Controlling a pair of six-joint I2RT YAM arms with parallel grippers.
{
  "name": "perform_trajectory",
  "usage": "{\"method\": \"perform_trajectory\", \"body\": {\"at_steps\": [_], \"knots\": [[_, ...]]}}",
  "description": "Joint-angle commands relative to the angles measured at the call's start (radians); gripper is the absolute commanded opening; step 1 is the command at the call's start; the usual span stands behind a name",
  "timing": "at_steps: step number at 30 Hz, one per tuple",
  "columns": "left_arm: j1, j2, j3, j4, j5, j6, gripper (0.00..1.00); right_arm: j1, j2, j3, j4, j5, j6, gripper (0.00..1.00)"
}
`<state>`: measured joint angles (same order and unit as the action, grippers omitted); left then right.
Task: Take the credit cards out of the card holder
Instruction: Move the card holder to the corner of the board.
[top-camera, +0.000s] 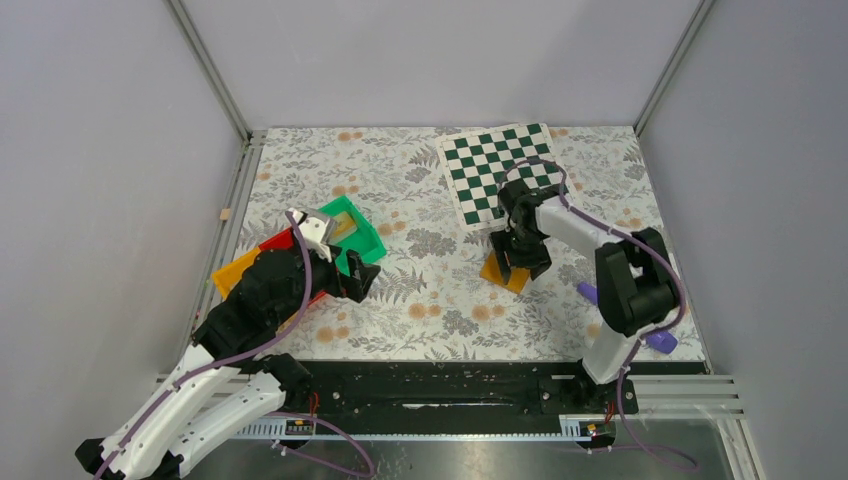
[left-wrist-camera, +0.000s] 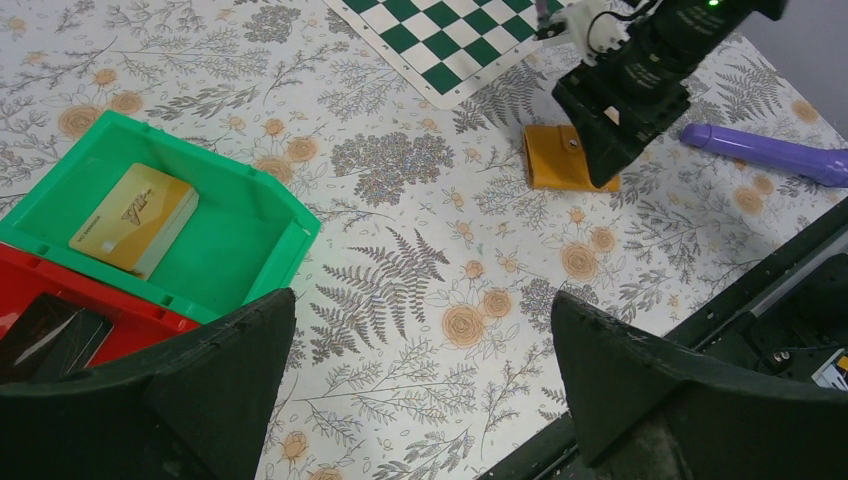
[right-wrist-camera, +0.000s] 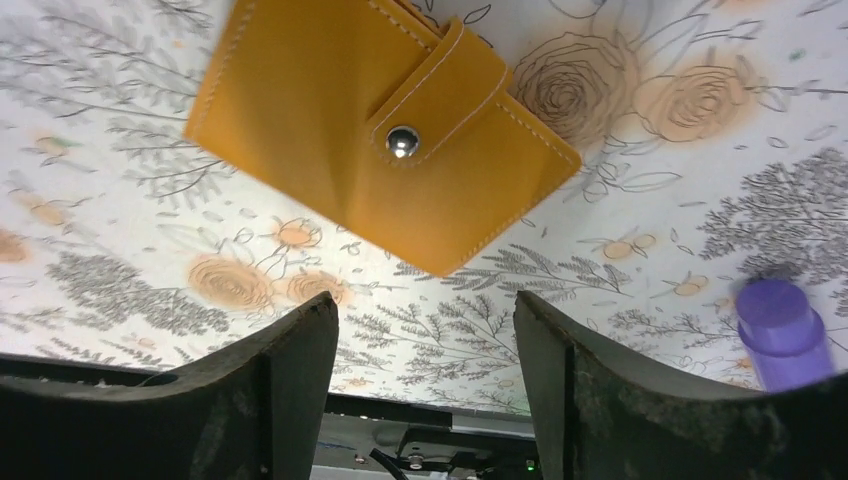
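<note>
The card holder (right-wrist-camera: 380, 130) is a flat orange wallet lying folded on the flowered cloth, its flap closed by a metal snap. It also shows under the right arm (top-camera: 510, 280) and in the left wrist view (left-wrist-camera: 555, 157). My right gripper (right-wrist-camera: 425, 310) hovers just above its near edge, open, with nothing between the fingers (top-camera: 512, 262). My left gripper (left-wrist-camera: 422, 298) stands wide open and empty beside the green bin (top-camera: 358, 285). A gold card (left-wrist-camera: 133, 218) lies in the green bin and a dark card (left-wrist-camera: 50, 330) in the red bin. Anything inside the holder is hidden.
The green bin (top-camera: 372, 243), a red bin (left-wrist-camera: 120, 310) and an orange bin (top-camera: 232, 272) sit together at the left. A green chessboard (top-camera: 495, 170) lies at the back right. A purple cylinder (left-wrist-camera: 770, 153) lies right of the card holder.
</note>
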<state>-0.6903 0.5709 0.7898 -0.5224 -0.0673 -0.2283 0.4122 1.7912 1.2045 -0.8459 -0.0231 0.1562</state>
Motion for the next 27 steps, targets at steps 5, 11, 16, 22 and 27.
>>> {"method": "perform_trajectory", "body": {"at_steps": [5,11,16,22,27], "knots": [[-0.004,-0.013,-0.003,0.031,-0.058,0.007,0.98,-0.013,-0.114,0.055,0.022,-0.024,-0.015,0.77],[-0.004,0.025,0.02,-0.018,-0.093,0.004,0.99,-0.035,0.027,0.194,0.049,-0.035,-0.038,0.77],[-0.005,0.065,0.055,-0.094,-0.026,-0.045,0.99,-0.055,0.106,0.264,0.048,-0.072,-0.051,0.76],[-0.005,0.052,0.057,-0.151,0.075,-0.142,0.95,-0.075,0.14,0.222,0.069,-0.132,-0.042,0.76],[-0.005,0.077,0.008,-0.112,0.184,-0.231,0.91,-0.077,0.135,0.154,0.103,-0.207,-0.011,0.74]]}}
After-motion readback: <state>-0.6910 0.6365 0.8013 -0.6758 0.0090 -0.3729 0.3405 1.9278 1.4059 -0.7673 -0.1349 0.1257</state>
